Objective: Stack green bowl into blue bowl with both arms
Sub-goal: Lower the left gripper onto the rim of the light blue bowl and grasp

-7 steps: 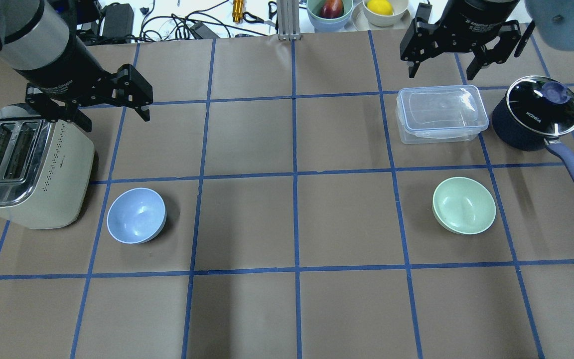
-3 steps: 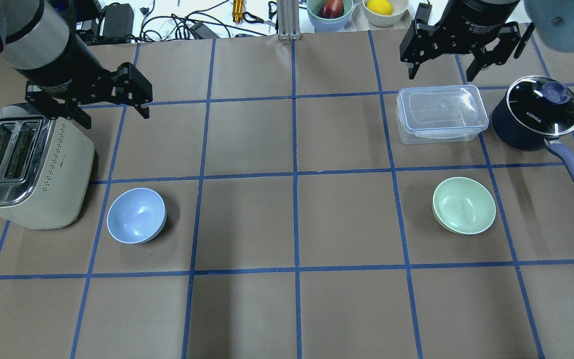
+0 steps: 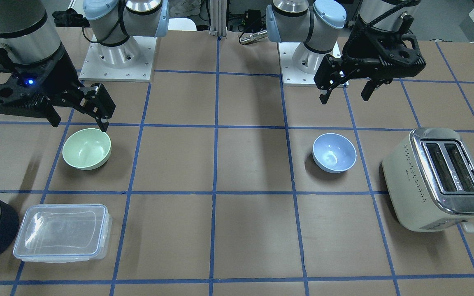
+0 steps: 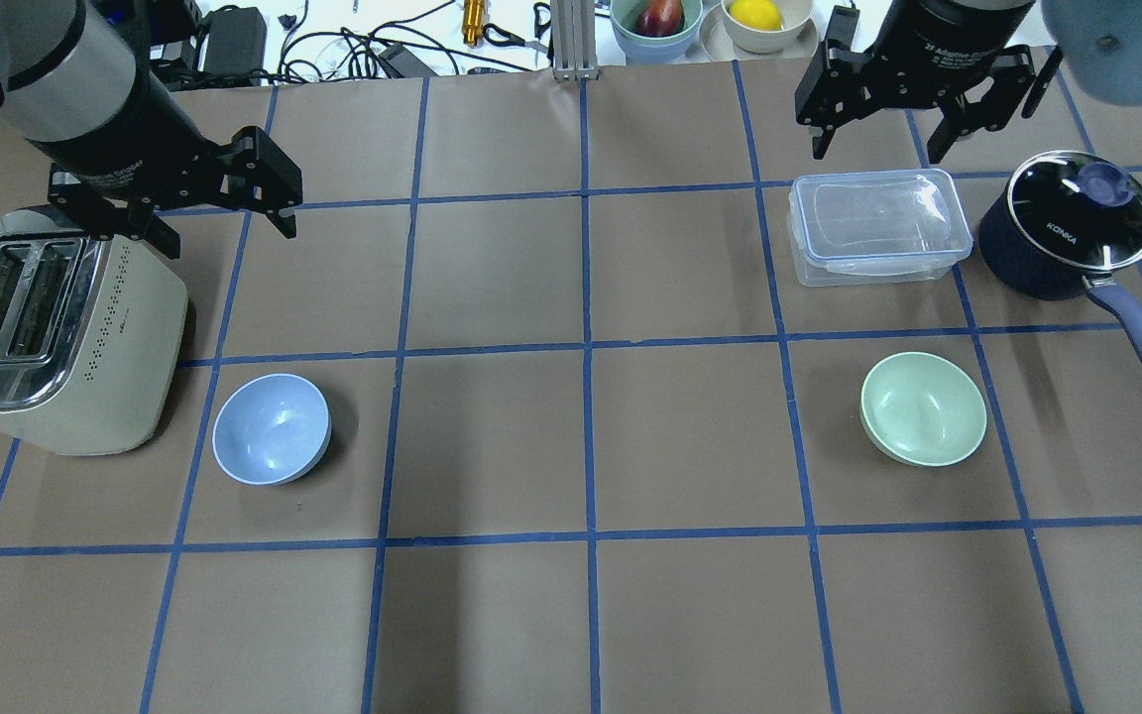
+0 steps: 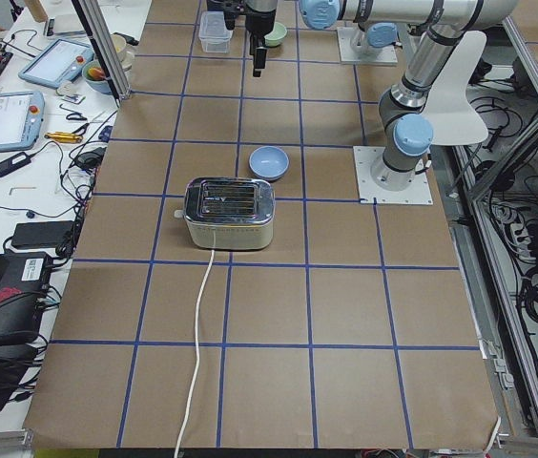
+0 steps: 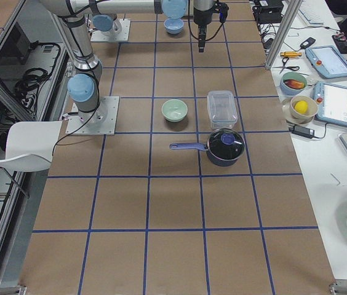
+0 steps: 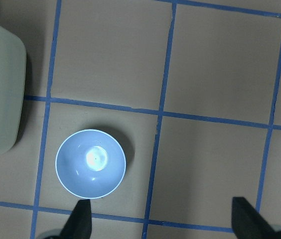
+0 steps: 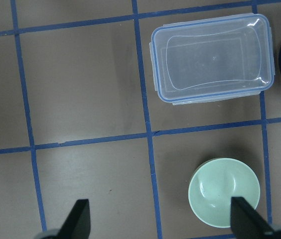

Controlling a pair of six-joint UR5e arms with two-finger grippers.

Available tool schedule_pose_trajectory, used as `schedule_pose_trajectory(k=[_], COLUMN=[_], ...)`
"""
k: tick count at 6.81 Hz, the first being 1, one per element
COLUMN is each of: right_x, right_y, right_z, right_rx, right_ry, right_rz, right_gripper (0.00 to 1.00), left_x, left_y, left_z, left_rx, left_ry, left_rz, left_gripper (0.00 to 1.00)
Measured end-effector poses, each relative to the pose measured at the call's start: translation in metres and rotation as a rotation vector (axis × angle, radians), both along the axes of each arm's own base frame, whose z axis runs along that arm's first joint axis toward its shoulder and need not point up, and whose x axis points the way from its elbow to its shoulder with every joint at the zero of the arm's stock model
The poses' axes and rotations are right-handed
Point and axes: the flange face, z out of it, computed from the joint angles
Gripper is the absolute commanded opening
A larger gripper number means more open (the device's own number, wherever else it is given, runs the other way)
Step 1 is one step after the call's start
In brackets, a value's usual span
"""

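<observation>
The green bowl (image 4: 923,409) sits upright and empty on the table's right half; it also shows in the front view (image 3: 87,148) and the right wrist view (image 8: 224,191). The blue bowl (image 4: 272,428) sits upright and empty on the left half, next to the toaster, and shows in the left wrist view (image 7: 90,163). My left gripper (image 4: 229,233) hangs open and empty high above the table, beyond the blue bowl. My right gripper (image 4: 874,151) hangs open and empty high above, beyond the clear container and the green bowl.
A cream toaster (image 4: 56,337) stands left of the blue bowl. A clear lidded container (image 4: 876,226) and a dark navy saucepan (image 4: 1067,233) with its handle pointing forward lie beyond the green bowl. Fruit bowls (image 4: 655,20) and cables sit past the far edge.
Both grippers have barely shifted and stay open. The bowls have not moved.
</observation>
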Motion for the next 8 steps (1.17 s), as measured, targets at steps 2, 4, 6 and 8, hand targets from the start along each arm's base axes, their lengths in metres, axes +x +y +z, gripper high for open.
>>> schedule_pose_trajectory(k=[2,4,6,8], right_x=[0.0,0.0,0.0,0.0], right_y=[0.0,0.0,0.0,-0.001], right_z=[0.0,0.0,-0.001,-0.001], right_rx=[0.0,0.0,0.001,0.002], right_ry=[0.0,0.0,0.0,0.0], right_rz=[0.0,0.0,0.001,0.0], right_gripper=[1.0,1.0,1.0,1.0], left_x=[0.002,0.031,0.105,0.134], left_y=[-0.002,-0.007,-0.014,-0.014], left_z=[-0.001,-0.002,-0.03,-0.093], left_rx=[0.001,0.006,0.067,0.128], left_ry=[-0.002,-0.016,-0.007,0.018], left_rz=[-0.019,-0.088,-0.057,-0.045], left_gripper=[1.0,1.0,1.0,1.0])
